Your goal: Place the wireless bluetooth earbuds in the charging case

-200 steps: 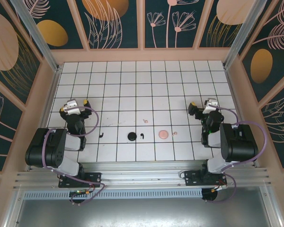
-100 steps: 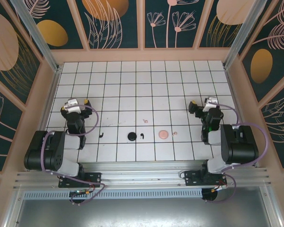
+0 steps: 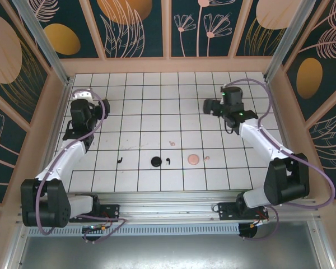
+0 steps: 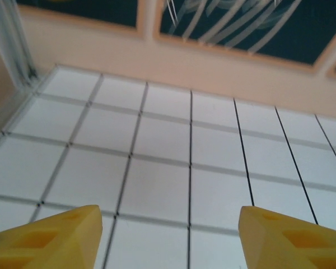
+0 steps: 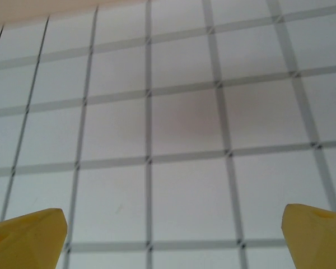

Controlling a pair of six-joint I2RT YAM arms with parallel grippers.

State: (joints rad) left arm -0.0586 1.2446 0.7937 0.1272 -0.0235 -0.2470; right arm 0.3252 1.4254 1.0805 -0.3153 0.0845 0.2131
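1. On the white tiled table, toward the near edge, four wireless bluetooth earbuds - all lying loose on the tiles, none in a gripper.
2. Farthest left, a black earbud, alone on its tile.
3. Well to its right, a second black earbud, just beside a round black disc, on the disc's right side.
4. A little farther back, near the middle, a pale pink earbud.
5. Right of centre, another pale pink earbud, just beside a round pink disc, again on the right side.
6. Too small to tell which way any earbud faces, or whether it touches the disc next to it.
7. Over the far-left tiles, the left gripper, well apart from every earbud. In the wrist view, yellow fingertips parted with bare tile between them - open, gripping nothing.
8. Over the far-right tiles, the right gripper, also well apart from the earbuds. In its wrist view, fingertips spread to the corners of the view with bare tile between - wide open and empty.
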